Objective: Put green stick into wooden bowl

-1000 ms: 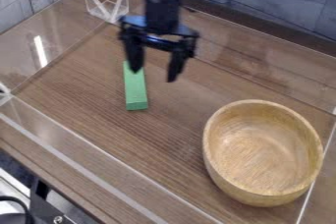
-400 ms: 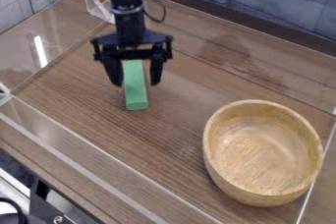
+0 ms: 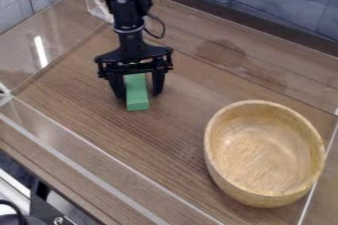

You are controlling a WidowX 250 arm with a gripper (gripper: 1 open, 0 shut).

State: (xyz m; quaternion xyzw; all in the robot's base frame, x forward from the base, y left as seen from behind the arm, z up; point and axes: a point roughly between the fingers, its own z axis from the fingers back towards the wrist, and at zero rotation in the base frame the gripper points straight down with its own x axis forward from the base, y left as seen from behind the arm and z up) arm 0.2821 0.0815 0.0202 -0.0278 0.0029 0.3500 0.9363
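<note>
The green stick [image 3: 136, 93] lies flat on the wooden tabletop, left of centre. My gripper [image 3: 134, 89] points straight down over it, open, with one black finger [image 3: 114, 85] on the stick's left and the other on its right. The fingers stand low, close to the table, straddling the stick; I cannot tell whether they touch it. The stick's far end is hidden behind the gripper. The wooden bowl [image 3: 266, 151], wide, shallow and light tan, sits empty at the lower right, well apart from the gripper.
A clear acrylic wall [image 3: 79, 160] runs along the front and left edges of the table. A white wire-like frame [image 3: 95, 5] stands at the back left behind the arm. Bare wood lies between the stick and the bowl.
The gripper moved left and down from above the stick's right side and rolled, so that its open fingers now straddle the stick. The stick and the bowl stayed put.
</note>
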